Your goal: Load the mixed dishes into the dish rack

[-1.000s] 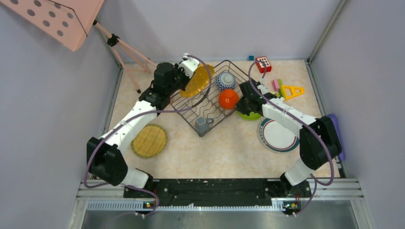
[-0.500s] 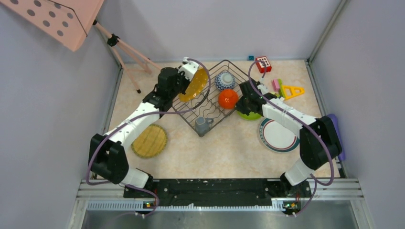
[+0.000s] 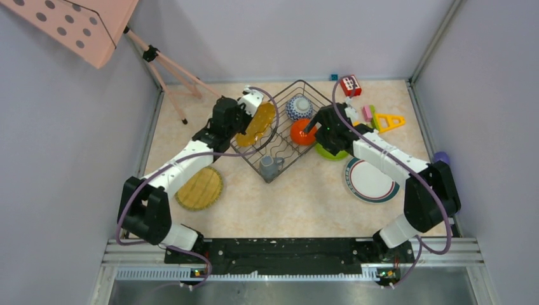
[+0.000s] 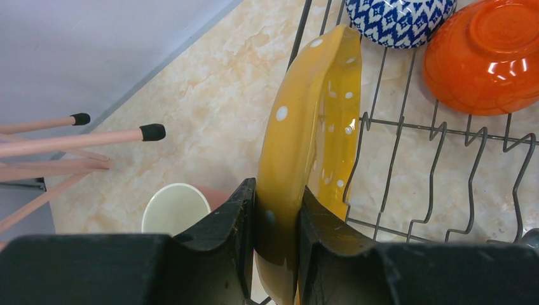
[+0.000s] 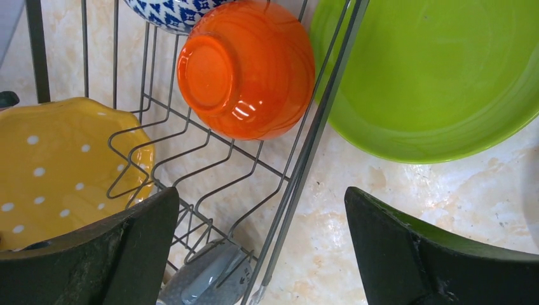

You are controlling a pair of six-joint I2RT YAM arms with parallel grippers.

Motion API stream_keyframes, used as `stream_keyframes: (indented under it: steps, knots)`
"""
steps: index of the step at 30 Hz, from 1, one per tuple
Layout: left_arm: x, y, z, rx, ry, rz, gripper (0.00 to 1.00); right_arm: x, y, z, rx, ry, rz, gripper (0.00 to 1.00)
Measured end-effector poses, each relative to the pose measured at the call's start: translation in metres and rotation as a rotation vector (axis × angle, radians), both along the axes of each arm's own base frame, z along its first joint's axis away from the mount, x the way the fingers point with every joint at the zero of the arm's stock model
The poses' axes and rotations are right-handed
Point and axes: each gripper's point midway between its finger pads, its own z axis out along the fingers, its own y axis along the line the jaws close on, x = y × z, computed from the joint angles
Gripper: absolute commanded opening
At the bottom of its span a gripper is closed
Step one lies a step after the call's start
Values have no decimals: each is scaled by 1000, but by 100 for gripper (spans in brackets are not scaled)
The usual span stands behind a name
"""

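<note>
My left gripper [image 4: 278, 197] is shut on the rim of a yellow scalloped plate [image 4: 311, 127], held on edge over the left side of the dish rack [image 3: 297, 82]. In the rack lie the patterned bowl [image 3: 299, 107], the orange-red bowl [image 5: 248, 67] upside down, and the grey mug [image 3: 269, 166]. My right gripper [image 5: 262, 194] hangs open above the rack's right rail [image 5: 318, 127], holding nothing. The lime green plate [image 5: 432, 76] lies just right of the rack. The white green-rimmed plate [image 3: 370, 180] and a second yellow plate [image 3: 199, 187] rest on the table. A pink mug [image 4: 175, 208] stands below my left fingers.
Coloured toy blocks [image 3: 350, 84] and a yellow triangle [image 3: 389, 121] lie at the back right. Pink tripod legs [image 3: 171, 70] stand at the back left. A purple cylinder [image 3: 440, 157] sits by the right wall, behind my right arm's elbow.
My right gripper has opened and drawn back from the orange-red bowl, which stays in the rack. My left gripper has lowered the yellow plate towards the rack and turned it more on edge.
</note>
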Motion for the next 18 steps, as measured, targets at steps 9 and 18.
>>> stream_keyframes:
  steps: [9,18]
  knots:
    - [9,-4,-14,1,11,4,16,2,-6,12,-25,-18,-17,99]
    - [25,-8,-5,-39,-25,38,81,-2,-17,31,-51,-64,-31,99]
